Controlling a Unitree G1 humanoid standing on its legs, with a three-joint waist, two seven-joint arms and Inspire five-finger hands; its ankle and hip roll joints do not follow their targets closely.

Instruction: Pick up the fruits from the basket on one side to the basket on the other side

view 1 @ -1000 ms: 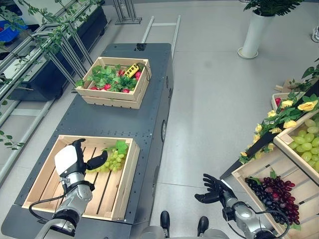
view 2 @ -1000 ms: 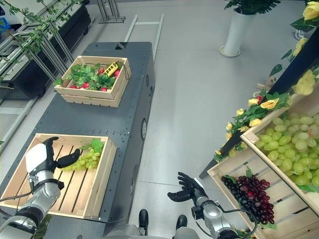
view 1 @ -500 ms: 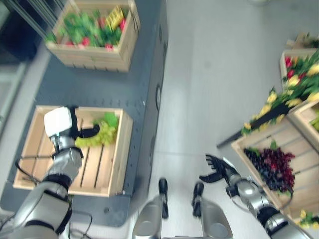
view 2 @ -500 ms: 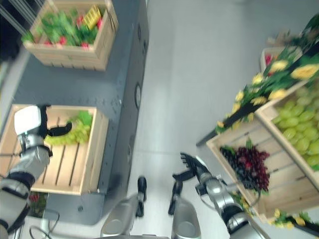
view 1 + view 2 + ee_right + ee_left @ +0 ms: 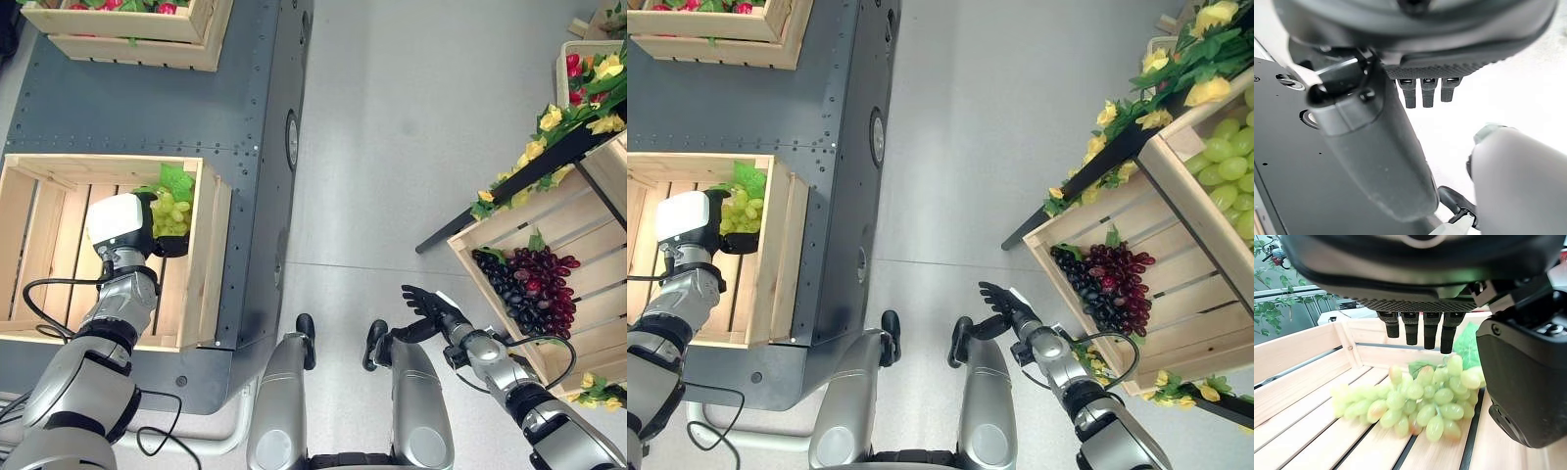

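A bunch of green grapes lies in the right end of a slatted wooden crate on the dark platform. My left hand, with its white cover, hovers right beside the bunch. In the left wrist view its fingers hang straight above the grapes without touching them, and the thumb stands off to one side. My right hand is open over the grey floor, short of the crate on the right that holds dark purple grapes.
A second crate with red fruit and leaves sits farther along the dark platform. On the right stand are yellow flowers and a higher crate of green grapes. Grey floor separates platform and stand.
The camera has tipped down and shifted, so the whole scene slid. My left hand has come down to the green grapes and my right hand has stayed open over the floor.
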